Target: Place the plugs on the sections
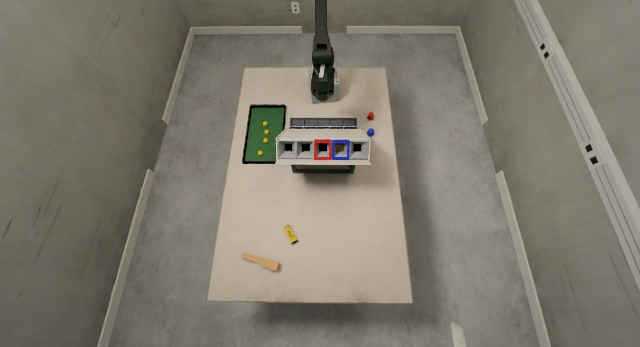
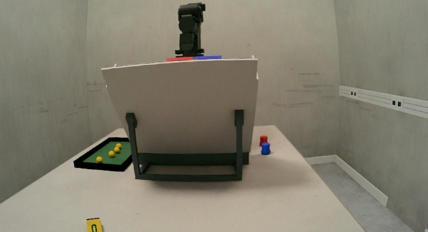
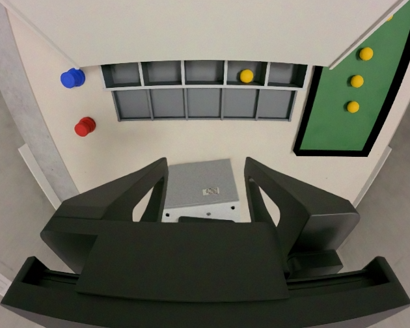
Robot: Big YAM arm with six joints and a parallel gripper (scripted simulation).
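Note:
The funnel box (image 1: 323,149) has a red-banded funnel (image 1: 322,149) and a blue-banded funnel (image 1: 340,149); the blue one's hole looks yellowish, the others dark. In the wrist view the row of sections (image 3: 203,90) shows below the cover. A yellow marble (image 3: 246,75) lies in the back pocket of the fourth section from the left. The flat front parts are bare. The red plug (image 3: 84,126) and blue plug (image 3: 72,77) stand on the table left of the sections. My gripper (image 3: 205,164) is open and empty, above the arm's base, apart from all of them.
A green tray (image 1: 264,134) with several yellow marbles lies beside the box. The white cover (image 2: 182,105) on its dark stand hides the pipes. A small yellow block (image 1: 290,234) and a wooden piece (image 1: 260,261) lie on the far half of the table.

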